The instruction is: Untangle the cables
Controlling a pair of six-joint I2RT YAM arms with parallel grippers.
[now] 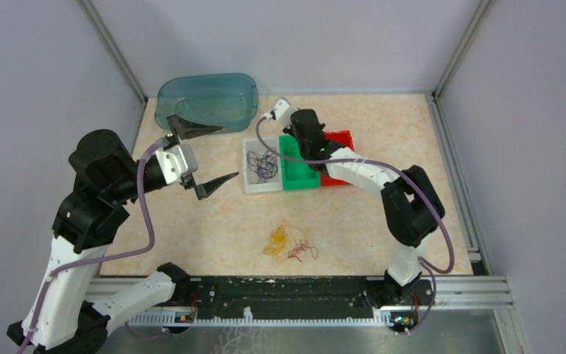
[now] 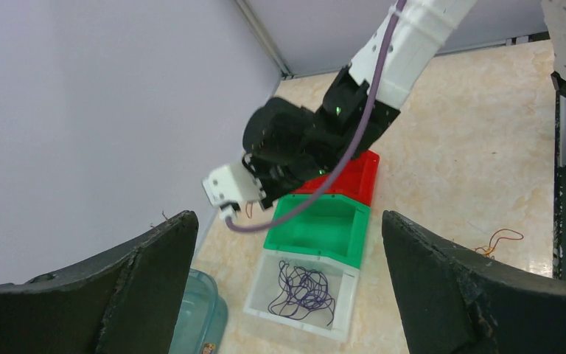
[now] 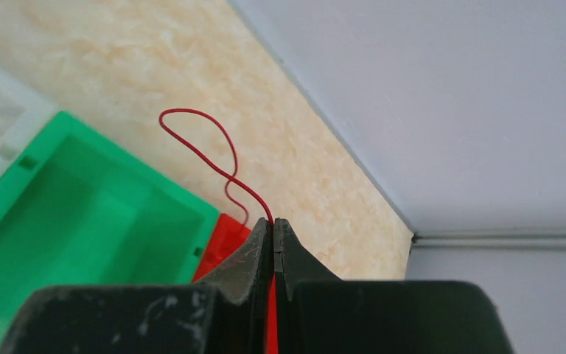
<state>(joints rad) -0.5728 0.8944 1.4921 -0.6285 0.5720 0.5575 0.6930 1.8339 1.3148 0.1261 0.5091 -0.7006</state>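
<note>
A thin red cable point(image 3: 200, 153) curls up from between the tips of my right gripper point(image 3: 273, 221), which is shut on it above the red bin point(image 3: 225, 240), at the back of the table. A dark purple cable point(image 1: 263, 164) lies coiled in the white bin point(image 1: 250, 185). On the table near the front lie a yellow-orange clump point(image 1: 277, 241) and a red clump point(image 1: 303, 251), touching. My left gripper point(image 1: 206, 156) hangs wide open and holds nothing, left of the bins. From its wrist view the purple cable point(image 2: 306, 289) shows below.
The white, green point(image 1: 295, 174) and red point(image 1: 343, 138) bins stand side by side at centre back. A teal plastic tub point(image 1: 206, 99) sits in the back left corner. Grey walls close the left, back and right sides. A black rail point(image 1: 280, 289) runs along the near edge.
</note>
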